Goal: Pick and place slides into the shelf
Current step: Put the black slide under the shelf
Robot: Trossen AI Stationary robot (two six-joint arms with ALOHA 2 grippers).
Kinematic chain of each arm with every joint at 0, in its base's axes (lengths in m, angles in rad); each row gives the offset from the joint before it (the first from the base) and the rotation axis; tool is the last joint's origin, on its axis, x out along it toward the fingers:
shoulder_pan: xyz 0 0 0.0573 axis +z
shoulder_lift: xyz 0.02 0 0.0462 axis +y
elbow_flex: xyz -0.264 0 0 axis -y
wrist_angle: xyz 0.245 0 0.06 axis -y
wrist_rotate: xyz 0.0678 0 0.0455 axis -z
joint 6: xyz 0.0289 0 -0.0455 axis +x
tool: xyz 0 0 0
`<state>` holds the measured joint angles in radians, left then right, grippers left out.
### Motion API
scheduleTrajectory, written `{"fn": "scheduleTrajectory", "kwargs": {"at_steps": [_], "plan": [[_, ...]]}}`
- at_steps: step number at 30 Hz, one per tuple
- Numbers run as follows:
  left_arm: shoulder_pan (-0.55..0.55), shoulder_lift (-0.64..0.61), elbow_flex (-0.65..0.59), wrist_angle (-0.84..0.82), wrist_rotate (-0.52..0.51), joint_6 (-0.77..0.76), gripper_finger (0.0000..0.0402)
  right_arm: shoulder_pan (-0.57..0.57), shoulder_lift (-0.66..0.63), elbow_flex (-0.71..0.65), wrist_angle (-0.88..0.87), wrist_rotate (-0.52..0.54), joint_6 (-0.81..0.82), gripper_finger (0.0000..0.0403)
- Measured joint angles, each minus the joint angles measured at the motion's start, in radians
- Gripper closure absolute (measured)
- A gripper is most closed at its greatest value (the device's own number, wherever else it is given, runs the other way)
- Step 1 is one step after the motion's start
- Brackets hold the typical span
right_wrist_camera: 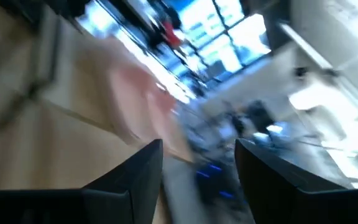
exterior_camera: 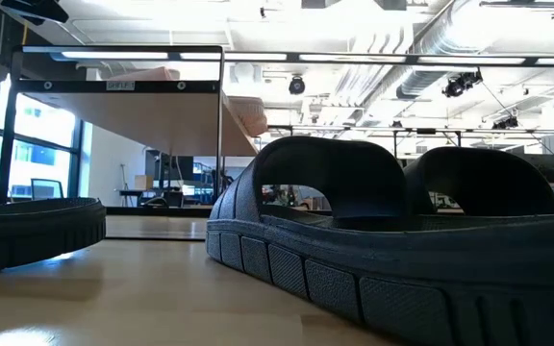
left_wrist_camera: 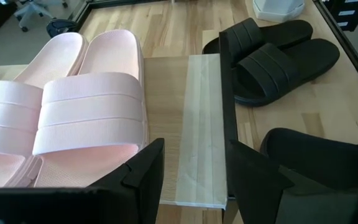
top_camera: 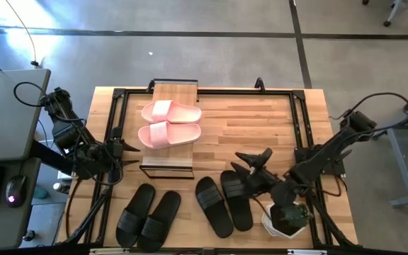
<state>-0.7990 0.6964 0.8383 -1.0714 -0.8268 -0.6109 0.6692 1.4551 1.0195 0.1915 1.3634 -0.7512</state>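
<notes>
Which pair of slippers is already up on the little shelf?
The pink pair. They lie side by side on the shelf, while both black pairs sit on the table.

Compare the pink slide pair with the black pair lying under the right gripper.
The pink slides rest on the shelf plank; the black pair lies on the tabletop. The pink ones lie crosswise, side by side and touching; the black ones lie tilted, roughly lengthwise, near the right gripper. Pink is pale; black is matte dark. Both are open-toe, one wide strap, strap up.
</notes>
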Motion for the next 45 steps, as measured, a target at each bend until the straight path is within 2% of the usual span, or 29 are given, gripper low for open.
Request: {"fn": "scheduleTrajectory", "kwargs": {"at_steps": [4,8,11,14,16,18,23,30,39,45], "plan": [[0.0,0.0,0.0,0.0,-0.002,0.0,0.0245,0.003,-0.07,0.0,-0.183,-0.186,0.247,0.0213],[0.0,0.0,0.0,0.0,-0.003,-0.004,0.0245,-0.085,-0.11,0.0,-0.41,-0.356,0.489,0.0216],[0.0,0.0,0.0,0.0,-0.003,-0.028,0.0245,-0.141,-0.107,0.0,-0.492,-0.441,0.542,0.0229],[0.0,0.0,0.0,0.0,-0.003,-0.048,0.0245,-0.166,-0.08,0.0,-0.498,-0.532,0.538,0.0244],[0.0,0.0,0.0,0.0,-0.004,-0.049,0.0245,-0.167,-0.053,0.001,-0.499,-0.554,0.522,0.0253],[0.0,0.0,0.0,-0.001,-0.004,-0.049,0.0245,-0.167,-0.019,0.026,-0.568,-0.58,0.533,0.0259],[0.0,0.0,0.0,-0.001,-0.014,-0.049,0.0245,-0.182,0.089,0.195,-0.846,-0.733,0.718,0.026],[0.0,0.0,0.0,-0.001,-0.015,-0.05,0.0245,-0.154,0.247,0.424,-1.158,-0.767,0.852,0.0261],[0.0,0.0,0.0,-0.004,-0.015,-0.05,0.0245,-0.079,0.418,0.631,-1.303,-0.84,1.032,0.0261],[0.0,0.0,0.0,-0.005,-0.015,-0.049,0.0245,-0.064,0.546,0.787,-1.454,-0.936,1.145,0.0261]]}}
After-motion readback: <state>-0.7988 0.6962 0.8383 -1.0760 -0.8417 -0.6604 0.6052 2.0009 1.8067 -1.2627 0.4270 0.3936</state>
